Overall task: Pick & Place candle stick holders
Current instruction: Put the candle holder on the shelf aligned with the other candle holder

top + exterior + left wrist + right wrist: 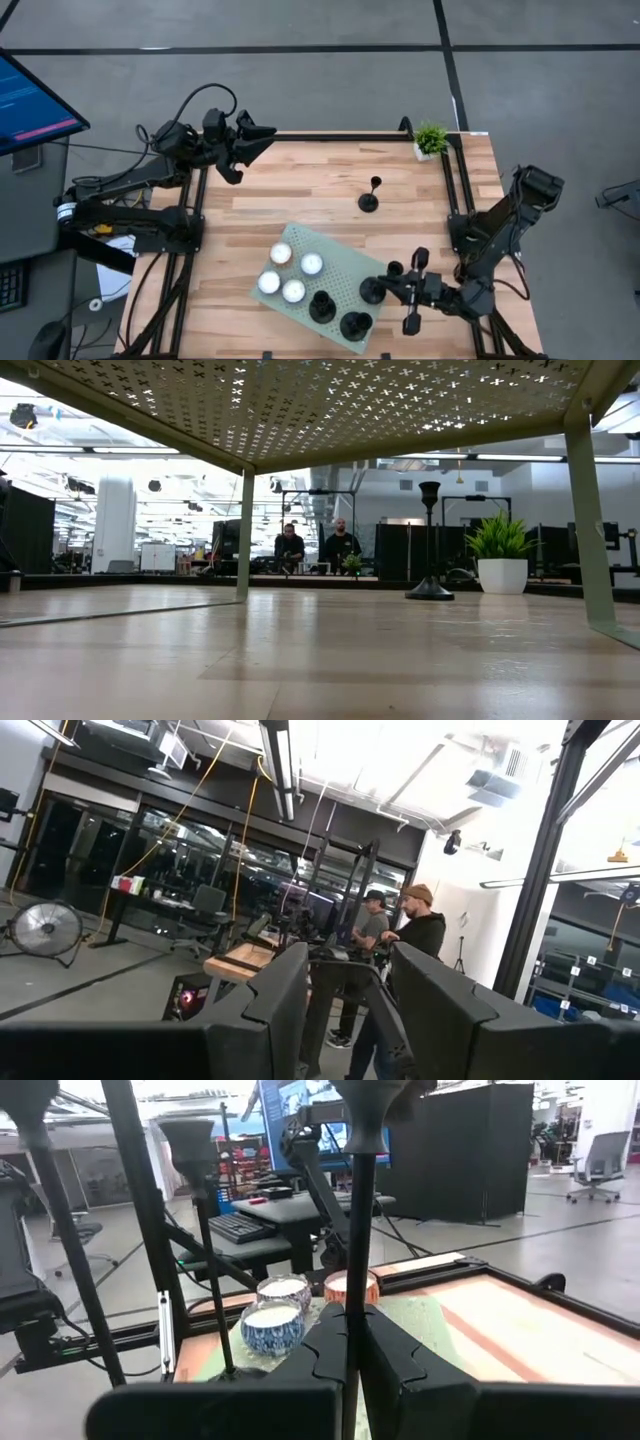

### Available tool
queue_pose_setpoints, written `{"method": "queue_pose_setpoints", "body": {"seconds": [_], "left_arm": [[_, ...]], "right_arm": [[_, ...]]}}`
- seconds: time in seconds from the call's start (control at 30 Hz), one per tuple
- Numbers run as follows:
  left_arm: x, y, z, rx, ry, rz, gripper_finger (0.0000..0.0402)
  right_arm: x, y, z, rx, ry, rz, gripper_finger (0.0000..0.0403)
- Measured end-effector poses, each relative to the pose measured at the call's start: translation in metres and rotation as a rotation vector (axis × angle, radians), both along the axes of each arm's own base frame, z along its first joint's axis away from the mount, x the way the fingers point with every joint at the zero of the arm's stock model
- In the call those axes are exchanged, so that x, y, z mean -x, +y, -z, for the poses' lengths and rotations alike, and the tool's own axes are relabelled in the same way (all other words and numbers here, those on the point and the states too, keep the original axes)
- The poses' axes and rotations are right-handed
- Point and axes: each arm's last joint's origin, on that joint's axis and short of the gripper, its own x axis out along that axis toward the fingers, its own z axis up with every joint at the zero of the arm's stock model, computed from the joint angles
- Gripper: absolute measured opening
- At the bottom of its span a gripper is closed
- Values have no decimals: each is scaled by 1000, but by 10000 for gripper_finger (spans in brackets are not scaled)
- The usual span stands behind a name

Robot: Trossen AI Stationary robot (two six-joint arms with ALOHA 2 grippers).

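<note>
High view: your right gripper (397, 284) sits at the perforated green tray's (335, 262) right edge, its jaws clenched on a candle stick holder (373, 290); two more holders (322, 306) stand on the tray beside four tealights (281, 254), and a fourth holder (369, 201) stands alone mid-table. Your left gripper (262, 140) waits at the table's far left corner, jaws parted. Low view: the lone holder (430, 588) stands beside a potted plant (501, 561). Right wrist view: you see the fingers (330, 1345) pinching a thin stem (353, 1230).
</note>
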Motion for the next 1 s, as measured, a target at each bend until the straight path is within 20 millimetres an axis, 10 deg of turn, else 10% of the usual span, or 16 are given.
{"method": "queue_pose_setpoints", "body": {"seconds": [1.0], "left_arm": [[0,0,0,1,2,-3,144]], "right_arm": [[-9,-6,6,37,54,-98,0]]}}
